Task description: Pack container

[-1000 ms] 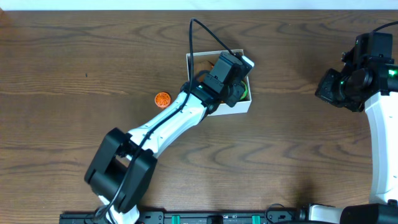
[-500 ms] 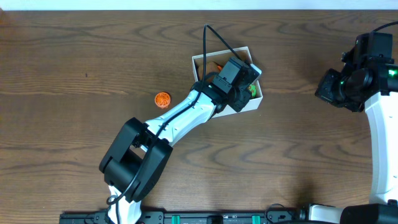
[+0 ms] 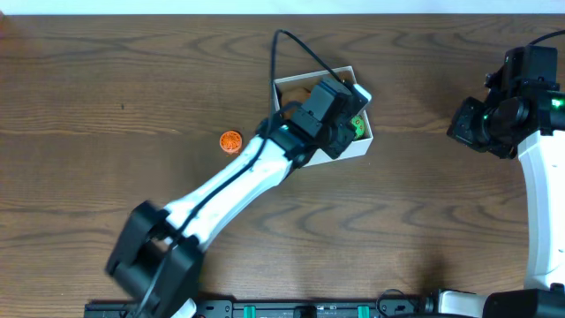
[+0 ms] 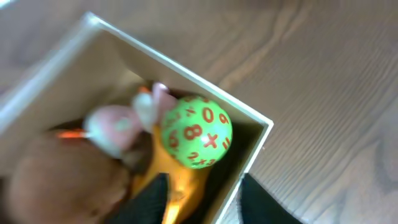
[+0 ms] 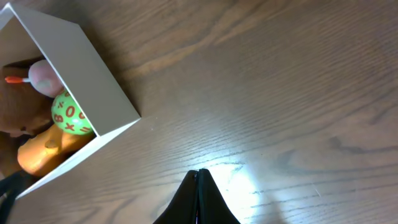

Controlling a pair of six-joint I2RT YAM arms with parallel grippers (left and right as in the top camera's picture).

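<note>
Pictured at the left wrist: the container [image 4: 112, 53] directly under the left gripper [image 4: 205, 196], on the wooden table [image 4: 336, 74]. Shows that gripper released, jaws partly open, with the container's near wall running down between them: one dark finger [image 4: 149, 202] over the container's inside, the other outside it above bare wood. Puts neither wall nor toy in the grasp.

Finds a green ball [image 4: 196, 130] printed with orange numerals inside the container, just ahead of the parted fingers and near the corner, touching an orange toy [image 4: 177, 183]. Adds, deeper into the container, a pale pink toy [image 4: 115, 124] and a brown toy [image 4: 50, 180], both too blurred to identify.

Hides most of the container's inside, in the overhead view, beneath the left arm [image 3: 229, 177] and its black cable [image 3: 296, 53], leaving only the white walls, a strip of tan and a fleck of green.

Sets the right gripper [image 5: 199, 180] well apart from the container, off to its right in the overhead view, fingertips clenched together on nothing above bare wood. Cuts the container off at the left edge of the right wrist view, one white outer wall facing the camera.

Leaves a small orange round object [image 3: 230, 140] on the table to the container's left, outside it, its detail too small to read.
</note>
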